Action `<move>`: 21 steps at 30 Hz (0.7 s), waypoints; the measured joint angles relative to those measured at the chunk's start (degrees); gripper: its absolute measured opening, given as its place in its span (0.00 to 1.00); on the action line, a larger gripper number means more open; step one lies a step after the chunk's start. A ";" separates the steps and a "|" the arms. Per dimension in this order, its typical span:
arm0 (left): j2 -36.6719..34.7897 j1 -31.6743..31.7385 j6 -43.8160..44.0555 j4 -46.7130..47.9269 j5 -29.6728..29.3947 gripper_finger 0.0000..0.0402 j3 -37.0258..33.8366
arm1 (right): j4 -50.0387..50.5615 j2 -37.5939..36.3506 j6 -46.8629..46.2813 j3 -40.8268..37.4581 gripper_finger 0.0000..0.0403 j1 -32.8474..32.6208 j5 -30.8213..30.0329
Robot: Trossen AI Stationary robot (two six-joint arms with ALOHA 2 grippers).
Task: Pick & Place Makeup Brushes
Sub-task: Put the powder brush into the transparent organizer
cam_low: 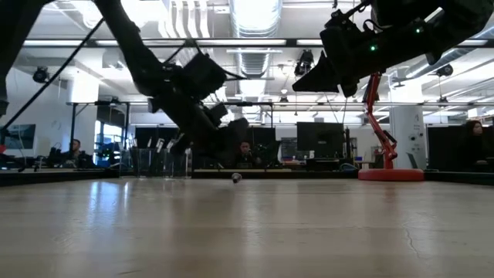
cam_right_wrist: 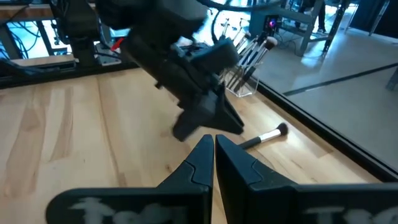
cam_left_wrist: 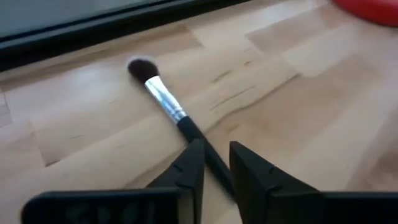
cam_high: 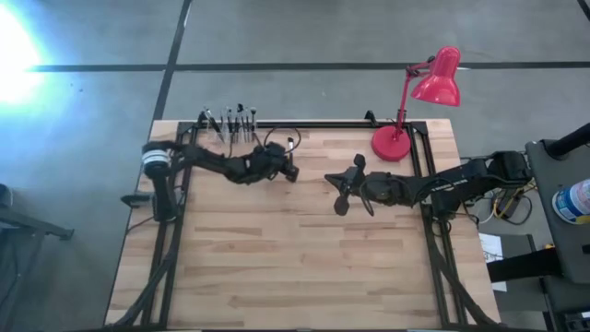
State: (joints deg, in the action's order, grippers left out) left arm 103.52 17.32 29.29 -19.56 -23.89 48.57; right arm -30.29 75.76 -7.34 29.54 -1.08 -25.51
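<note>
One makeup brush (cam_left_wrist: 165, 99) lies flat on the wooden table, its dark bristle tip (cam_left_wrist: 142, 67) pointing away from my left gripper (cam_left_wrist: 216, 163). It also shows in the right wrist view as the brush (cam_right_wrist: 264, 137). My left gripper (cam_high: 288, 171) hovers just over the handle's rear part, fingers a narrow gap apart, and touches nothing. Several more brushes stand upright in a clear holder (cam_high: 230, 123) (cam_right_wrist: 245, 68) at the far edge. My right gripper (cam_right_wrist: 213, 140) (cam_high: 339, 184) is shut and empty, raised above mid-table and facing the left gripper.
A red desk lamp (cam_high: 415, 97) stands at the table's far right, its base (cam_low: 390, 174) on the wood. A black frame rail (cam_high: 313, 123) runs along the far edge behind the holder. Bare wood (cam_high: 295, 267) fills the near half. People sit at desks beyond the table.
</note>
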 joint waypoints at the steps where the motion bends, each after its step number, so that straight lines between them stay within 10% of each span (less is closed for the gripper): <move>1: 0.78 0.41 0.39 0.88 0.06 0.18 0.77 | -0.04 0.01 0.01 -0.02 0.03 0.00 0.01; 21: 7.79 1.70 3.68 2.34 0.84 0.29 4.80 | -0.17 0.12 0.07 0.02 0.03 -0.02 0.02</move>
State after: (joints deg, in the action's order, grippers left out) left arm 111.31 19.03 32.97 -17.22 -23.05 53.37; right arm -30.46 75.88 -7.27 29.56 -1.10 -25.50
